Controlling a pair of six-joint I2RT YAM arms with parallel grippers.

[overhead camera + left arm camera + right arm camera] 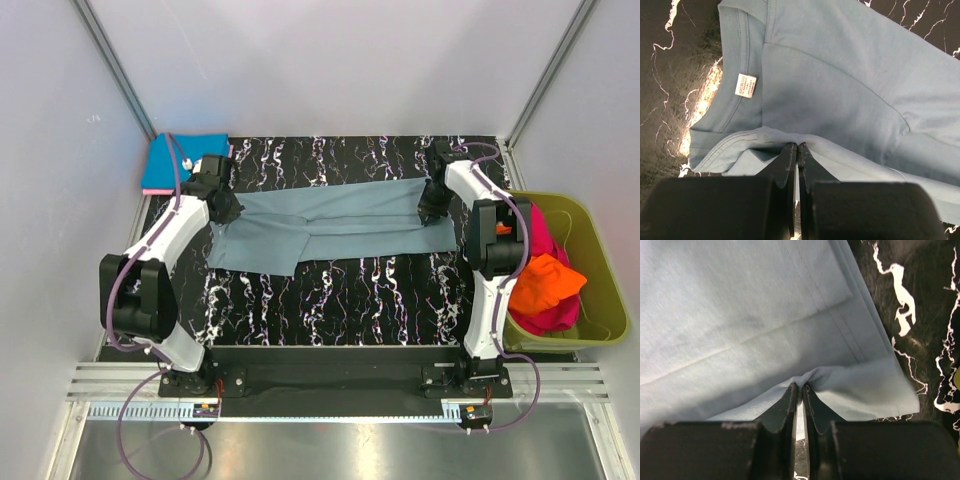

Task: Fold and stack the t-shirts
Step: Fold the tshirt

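Observation:
A dusty grey-blue t-shirt [330, 225] lies stretched sideways across the black marbled table, partly folded lengthwise. My left gripper [225, 207] is shut on its collar end; the left wrist view shows the pinched cloth [840, 90] at the closed gripper [798, 146] and the white neck label [745, 84]. My right gripper [433, 208] is shut on the hem end; the right wrist view shows the hem fabric [765, 315] pinched at the closed gripper [800, 386]. A folded bright blue t-shirt [183, 161] lies on a pink one at the far left corner. Magenta [545, 235] and orange [545, 283] t-shirts sit in the tub.
An olive-green plastic tub [600, 300] stands at the right beside the right arm. White walls and metal frame posts enclose the table. The marbled table surface [350, 300] lies bare in front of the shirt.

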